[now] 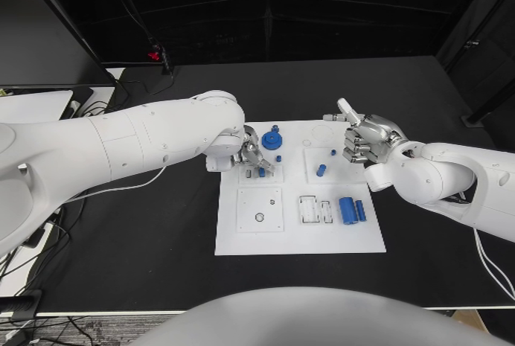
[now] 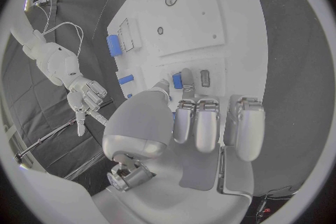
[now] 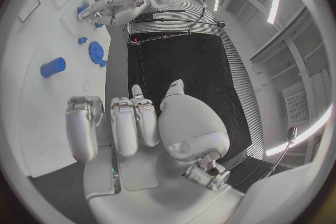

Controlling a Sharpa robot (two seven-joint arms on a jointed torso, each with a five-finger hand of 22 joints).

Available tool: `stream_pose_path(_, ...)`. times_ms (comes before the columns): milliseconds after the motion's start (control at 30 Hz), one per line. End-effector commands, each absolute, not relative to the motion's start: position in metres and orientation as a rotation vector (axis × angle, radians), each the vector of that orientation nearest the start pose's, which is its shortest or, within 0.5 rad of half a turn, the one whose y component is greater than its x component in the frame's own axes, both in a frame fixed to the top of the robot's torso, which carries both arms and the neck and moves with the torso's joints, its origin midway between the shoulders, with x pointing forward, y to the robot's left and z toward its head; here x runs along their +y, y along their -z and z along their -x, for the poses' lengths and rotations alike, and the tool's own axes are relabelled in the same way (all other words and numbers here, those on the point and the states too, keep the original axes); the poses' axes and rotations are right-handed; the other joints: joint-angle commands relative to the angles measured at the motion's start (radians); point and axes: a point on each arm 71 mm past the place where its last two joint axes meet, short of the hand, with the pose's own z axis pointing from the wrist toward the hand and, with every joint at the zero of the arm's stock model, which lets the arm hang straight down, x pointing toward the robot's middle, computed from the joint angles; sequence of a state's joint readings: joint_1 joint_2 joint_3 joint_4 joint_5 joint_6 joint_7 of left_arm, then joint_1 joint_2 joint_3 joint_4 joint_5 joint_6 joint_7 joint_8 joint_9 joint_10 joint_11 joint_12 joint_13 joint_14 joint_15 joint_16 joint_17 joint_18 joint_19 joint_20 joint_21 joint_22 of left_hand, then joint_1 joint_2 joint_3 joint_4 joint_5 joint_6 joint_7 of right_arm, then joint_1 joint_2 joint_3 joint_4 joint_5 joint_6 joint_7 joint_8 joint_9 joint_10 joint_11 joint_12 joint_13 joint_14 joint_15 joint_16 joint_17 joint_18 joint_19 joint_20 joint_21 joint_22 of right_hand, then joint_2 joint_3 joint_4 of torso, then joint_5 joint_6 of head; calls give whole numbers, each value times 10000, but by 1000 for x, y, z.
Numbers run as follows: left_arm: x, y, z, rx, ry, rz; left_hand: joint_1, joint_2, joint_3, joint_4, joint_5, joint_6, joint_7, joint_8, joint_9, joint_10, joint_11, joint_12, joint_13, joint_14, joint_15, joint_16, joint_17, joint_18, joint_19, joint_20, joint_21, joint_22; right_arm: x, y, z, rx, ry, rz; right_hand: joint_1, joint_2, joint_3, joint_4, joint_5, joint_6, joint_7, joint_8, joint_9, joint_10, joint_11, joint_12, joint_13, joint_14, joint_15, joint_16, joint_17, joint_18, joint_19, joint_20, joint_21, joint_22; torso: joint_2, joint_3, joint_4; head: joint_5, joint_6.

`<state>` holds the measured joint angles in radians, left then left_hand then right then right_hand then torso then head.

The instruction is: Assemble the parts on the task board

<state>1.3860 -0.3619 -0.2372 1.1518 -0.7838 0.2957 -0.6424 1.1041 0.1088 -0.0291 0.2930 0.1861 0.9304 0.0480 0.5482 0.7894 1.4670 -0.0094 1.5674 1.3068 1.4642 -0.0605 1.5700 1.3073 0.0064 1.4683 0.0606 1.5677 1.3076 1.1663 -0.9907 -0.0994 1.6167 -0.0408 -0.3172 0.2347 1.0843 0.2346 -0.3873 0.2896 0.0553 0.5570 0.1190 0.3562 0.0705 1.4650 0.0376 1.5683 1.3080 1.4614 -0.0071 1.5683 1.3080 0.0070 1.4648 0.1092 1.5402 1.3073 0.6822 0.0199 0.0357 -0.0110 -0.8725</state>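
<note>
The task board [image 1: 298, 227] lay flat in the middle of the head view, a white plate on the black desk [image 1: 129, 242]. On its upper part stood a round blue part [image 1: 272, 141] with a small knob on top, and just right of it a short blue cylinder [image 1: 321, 169] lay on a raised white square. Lower right on the board, a larger blue cylinder [image 1: 347, 210] and a slimmer blue piece [image 1: 361, 210] lay side by side, next to a pair of outlined rectangular slots [image 1: 315, 210]. Lower left on the board sat a white square panel [image 1: 260, 209] with a small dark ring marked on it. The left hand [image 1: 249, 157] was over the board's upper left corner, just beside the round blue part; in the left wrist view its fingers [image 2: 197, 123] were curled downward close together over the board with a small blue piece [image 2: 177, 81] at their tips, though whether they held it could not be told. The right hand [image 1: 370, 140] hovered at the board's upper right edge, fingers [image 3: 126, 123] bent inward with one raised, nothing visible in its grasp. A white cable [image 1: 118, 186] trailed across the desk at the left of the frame.
</note>
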Motion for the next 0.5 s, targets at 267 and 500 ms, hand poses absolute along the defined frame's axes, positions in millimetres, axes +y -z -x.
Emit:
stream_pose_path(267,82,219,-522,25522,3247,795,-1192,-52,-1088,0,-1151,-89,15,-57,360,1038,9,34,2640,1066,79,8,2635,-64,1025,58,31,2632,-253,217,-453,16191,-13539,-12301,3,87,-53,12,0,-49,-5,47,10,1058,32,25,2628,1094,54,25,2628,74,571,25,-51,2443,-5,0,8,-5,-1)
stream_pose_path(500,88,217,-523,25149,3349,868,-1483,-70,-1487,0,-1264,-84,15,-47,504,1038,9,34,2640,1066,87,8,2635,-64,1025,68,31,2632,-254,218,-453,16207,-13528,-12316,3,87,-53,12,0,-49,-5,47,10,1058,32,25,2628,1094,54,25,2628,74,571,25,-51,2443,-9,3,2,-7,-1)
